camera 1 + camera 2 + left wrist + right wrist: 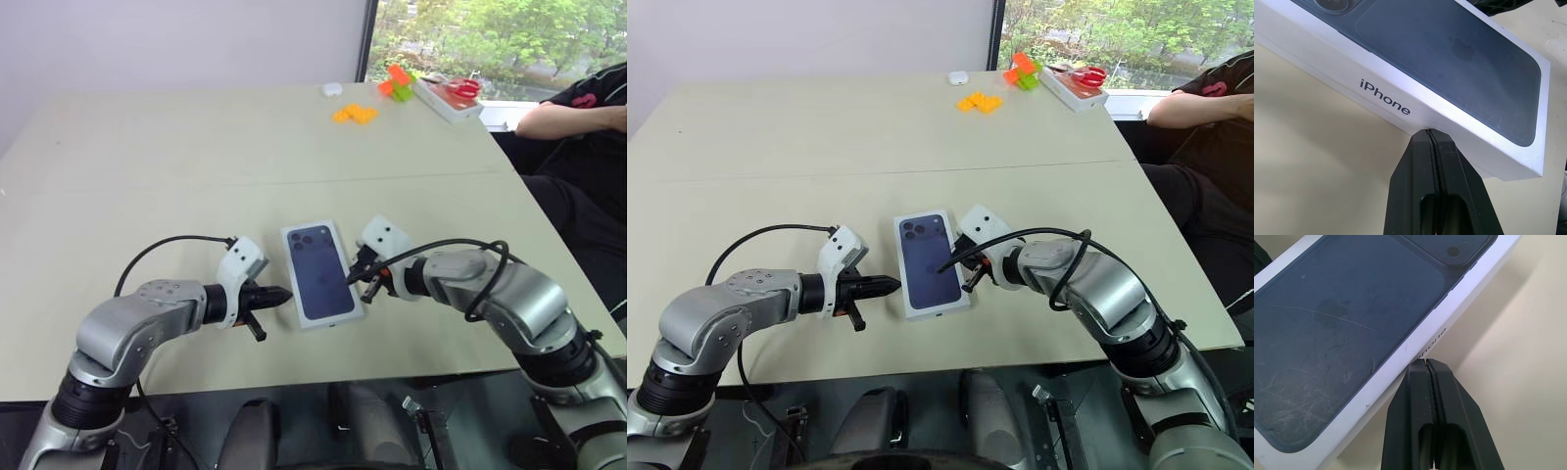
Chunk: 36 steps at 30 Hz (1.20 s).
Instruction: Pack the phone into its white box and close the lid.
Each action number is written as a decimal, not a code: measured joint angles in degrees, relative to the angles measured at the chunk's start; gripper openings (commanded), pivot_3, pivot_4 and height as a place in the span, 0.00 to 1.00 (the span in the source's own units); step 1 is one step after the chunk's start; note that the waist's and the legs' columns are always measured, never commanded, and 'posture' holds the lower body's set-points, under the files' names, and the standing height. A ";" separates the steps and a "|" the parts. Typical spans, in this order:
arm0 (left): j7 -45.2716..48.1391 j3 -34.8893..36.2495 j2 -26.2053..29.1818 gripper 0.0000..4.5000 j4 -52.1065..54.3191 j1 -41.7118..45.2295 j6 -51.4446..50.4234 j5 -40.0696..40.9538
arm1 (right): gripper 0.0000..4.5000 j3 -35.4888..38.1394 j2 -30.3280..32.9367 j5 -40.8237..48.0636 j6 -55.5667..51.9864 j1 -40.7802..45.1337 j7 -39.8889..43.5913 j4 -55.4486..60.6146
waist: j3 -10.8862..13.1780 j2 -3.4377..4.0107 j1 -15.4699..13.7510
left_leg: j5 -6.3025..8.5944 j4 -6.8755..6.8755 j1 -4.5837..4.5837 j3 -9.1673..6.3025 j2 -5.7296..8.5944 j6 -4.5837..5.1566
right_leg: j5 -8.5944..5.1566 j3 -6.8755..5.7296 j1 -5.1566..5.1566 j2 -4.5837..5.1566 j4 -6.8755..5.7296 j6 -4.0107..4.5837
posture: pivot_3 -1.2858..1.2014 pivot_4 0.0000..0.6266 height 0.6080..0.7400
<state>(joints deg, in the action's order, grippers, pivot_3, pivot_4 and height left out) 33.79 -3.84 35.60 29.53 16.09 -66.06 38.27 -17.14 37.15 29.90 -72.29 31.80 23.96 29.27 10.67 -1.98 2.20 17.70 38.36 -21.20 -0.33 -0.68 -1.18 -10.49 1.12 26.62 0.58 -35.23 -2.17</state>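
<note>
I see the lid (319, 272) seated picture side up on the box's base on the worktop (196, 157), lying between my two grippers near the front edge. My left gripper (277, 294) has its fingers clenched together, empty, tips against the lid's left side wall. My right gripper (355, 276) is likewise clenched on nothing, tips at the lid's right side wall. A person's arm (573, 116) rests at the far right.

The white rectangular cardboard lid (1415, 73), topped by a dark phone picture, carries the black word "iPhone" on one long side wall. The opposite wall's lettering is half hidden, reading "…one". A faint apple logo marks the picture.
</note>
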 measured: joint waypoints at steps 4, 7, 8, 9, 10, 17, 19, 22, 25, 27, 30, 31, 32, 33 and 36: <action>0.00 0.00 -0.01 0.00 0.01 0.00 0.00 0.00 | 0.01 0.00 -0.07 -0.36 0.00 -0.06 0.23 0.00 | 0.00 0.00 0.00 | 0.00 0.00 0.00 0.00 0.00 0.00 | 0.00 0.00 0.00 0.00 0.00 0.00 | 0.52 0.24 0.99; 0.20 2.40 -0.97 0.00 -0.44 -0.25 0.02 1.97 | 0.01 0.80 1.49 -0.55 1.10 -0.87 1.43 0.30 | 0.00 0.00 -0.05 | 0.00 0.02 -0.03 -0.01 0.00 0.00 | 0.00 -0.01 0.01 0.01 -0.01 0.01 | 0.52 0.24 0.99; 0.42 5.60 -1.90 0.00 -1.12 -0.28 0.13 3.82 | 0.01 2.00 3.68 -0.59 2.52 -1.78 2.66 0.74 | 0.00 0.00 -0.18 | 0.00 0.02 -0.04 -0.03 0.00 0.00 | 0.00 -0.04 0.00 0.02 -0.01 0.00 | 0.52 0.24 0.99; 0.26 8.84 -2.53 0.00 -2.23 -0.02 0.12 5.36 | 0.01 3.41 5.68 -0.75 4.05 -2.36 3.73 0.94 | 0.00 0.00 -0.33 | 0.00 0.05 -0.03 -0.02 0.01 0.00 | 0.00 -0.05 0.00 0.02 0.00 0.00 | 0.52 0.24 0.99; -0.12 11.45 -2.70 0.00 -3.19 0.41 0.09 6.22 | 0.01 4.73 7.02 -1.01 5.11 -2.59 4.59 1.00 | 0.00 0.00 -0.36 | 0.00 0.06 -0.03 -0.02 0.03 0.00 | 0.00 -0.05 -0.01 0.02 0.00 -0.01 | 0.52 0.24 0.99; -1.29 15.57 -3.24 0.00 -7.16 5.67 0.63 8.47 | 0.01 8.14 9.62 -1.52 11.46 -6.41 9.76 3.74 | -0.01 -0.02 -0.85 | 0.01 0.37 0.10 -0.03 0.02 0.01 | -0.12 -0.04 -0.20 -0.03 -0.13 -0.16 | 0.52 0.24 0.99; -1.96 14.88 -3.89 0.00 -9.50 7.66 0.97 7.86 | 0.01 8.15 9.39 -1.43 11.72 -6.70 10.43 4.47 | -0.01 -0.02 -1.18 | 0.01 0.51 0.01 -0.12 0.01 0.01 | -0.11 -0.12 -0.20 -0.04 -0.17 -0.14 | 0.52 0.24 0.99; -2.89 12.77 -4.65 0.00 -11.05 9.94 2.59 6.11 | 0.01 8.37 8.95 -0.12 12.74 -7.15 11.98 6.61 | -0.01 -0.02 -1.35 | 0.03 0.58 -0.04 -0.11 0.02 0.03 | -0.09 -0.12 -0.21 -0.01 -0.15 -0.11 | 0.52 0.24 0.99; -4.65 8.27 -7.15 0.00 -14.20 13.42 3.11 3.03 | 0.01 8.09 8.97 1.71 12.69 -8.67 13.91 9.13 | -0.01 -0.03 -1.70 | 0.04 0.65 -0.10 -0.15 0.05 0.05 | 0.00 -0.15 -0.24 0.05 -0.12 0.02 | 0.52 0.24 0.99; -5.31 4.13 -8.22 0.00 -15.42 14.40 2.85 1.15 | 0.01 6.31 8.98 1.88 12.28 -9.39 14.33 9.83 | -0.02 -0.03 -1.55 | 0.04 0.67 -0.09 -0.11 0.09 0.06 | 0.00 -0.11 -0.25 0.10 -0.11 0.02 | 0.52 0.24 0.99; -5.76 -1.79 -8.78 0.00 -17.22 15.36 1.63 -1.62 | 0.01 3.31 8.87 1.33 10.27 -10.34 13.49 9.54 | -0.02 -0.03 -1.19 | 0.05 0.68 -0.08 -0.05 0.09 0.06 | 0.00 -0.05 -0.23 0.08 -0.13 0.02 | 0.52 0.24 0.99; -5.98 -3.34 -8.77 0.00 -17.97 15.78 1.35 -2.79 | 0.01 2.77 8.57 1.17 9.38 -10.49 12.89 8.96 | -0.02 -0.03 -1.18 | 0.05 0.68 -0.05 -0.07 0.08 0.06 | -0.01 -0.05 -0.24 0.05 -0.15 0.02 | 0.52 0.24 0.99; -6.16 -4.33 -8.74 0.00 -18.29 16.24 1.32 -3.72 | 0.01 2.61 8.26 1.07 8.79 -10.56 12.46 8.71 | -0.02 -0.03 -1.25 | 0.05 0.68 -0.04 -0.10 0.07 0.06 | -0.01 -0.07 -0.24 0.03 -0.16 0.01 | 0.52 0.24 0.99; -6.21 -5.11 -8.71 0.00 -18.48 16.64 1.30 -4.45 | 0.01 2.28 8.11 0.94 8.42 -10.57 12.17 8.65 | -0.03 -0.01 -1.34 | 0.05 0.68 -0.01 -0.12 0.07 0.06 | -0.02 -0.08 -0.28 0.02 -0.17 0.00 | 0.52 0.24 0.99; -6.03 -6.97 -8.75 0.00 -18.70 17.45 1.54 -5.98 | 0.01 1.31 8.10 0.09 7.79 -10.83 11.65 8.63 | -0.07 -0.01 -1.40 | 0.05 0.68 0.05 -0.12 0.07 0.06 | -0.04 -0.09 -0.37 0.03 -0.15 -0.02 | 0.52 0.24 0.99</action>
<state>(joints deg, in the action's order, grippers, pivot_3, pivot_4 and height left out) 27.76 -10.81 26.86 10.83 33.54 -64.53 32.30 -15.83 45.25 29.99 -64.50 20.97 35.61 37.90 10.60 -1.99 0.80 17.75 39.04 -21.15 -0.45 -0.61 -1.12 -10.53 1.03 26.24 0.61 -35.38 -2.19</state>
